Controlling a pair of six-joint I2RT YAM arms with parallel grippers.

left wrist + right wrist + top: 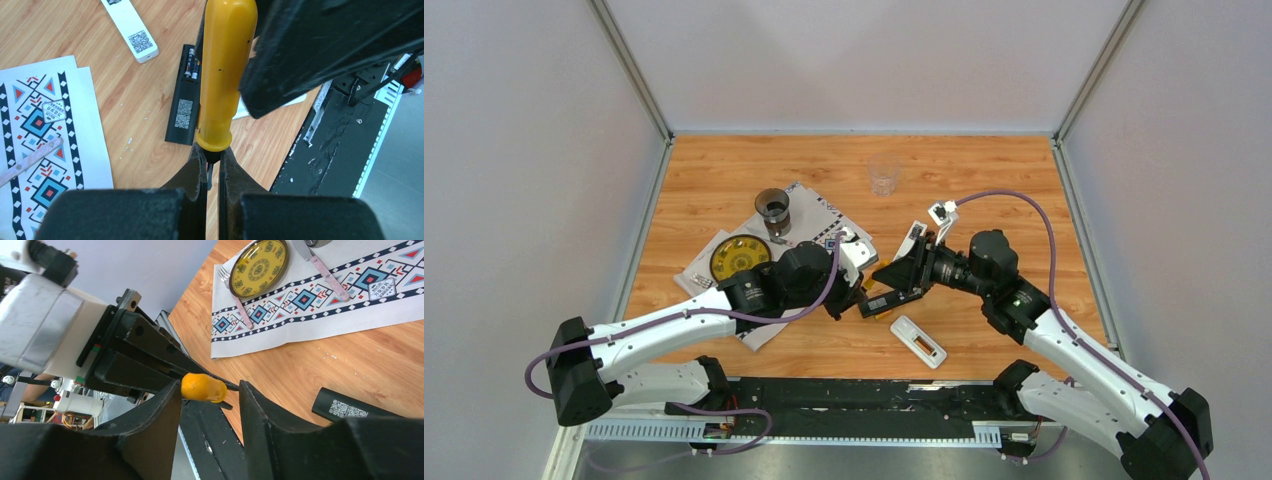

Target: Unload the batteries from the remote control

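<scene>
the left fingers (212, 160) are clenched on the thin metal shaft of the screwdriver (225, 75), just under its orange-yellow handle. the right fingers (209, 390) stand apart on either side of the handle's butt end, with a sliver of gap at one pad, so they grasp nothing yet. the batteries (191, 67) sit in the open bay of the black remote (182, 112), which lies face down on the tabletop (140, 100) just beside the placemat (30, 115) and below the two wrists. this looks like a hand-over of the tool, with the unloading itself not yet begun. to do it well, the right fingers should close squarely across the thick of the handle, not on its rounded tip, and the left should hold firm until that grip is sure. a shaft let go early would drop the tool onto the remote. after that the blade wants to go under one battery's end and lever gently. counted: one screwdriver, one black remote and two batteries that i can make out side by side in its bay. there is also a white remote (919, 341) near the front edge, one yellow plate (260, 260), one fork (235, 295), one knife (320, 265), one clear glass (884, 177) and one dark cup (772, 208).
</scene>
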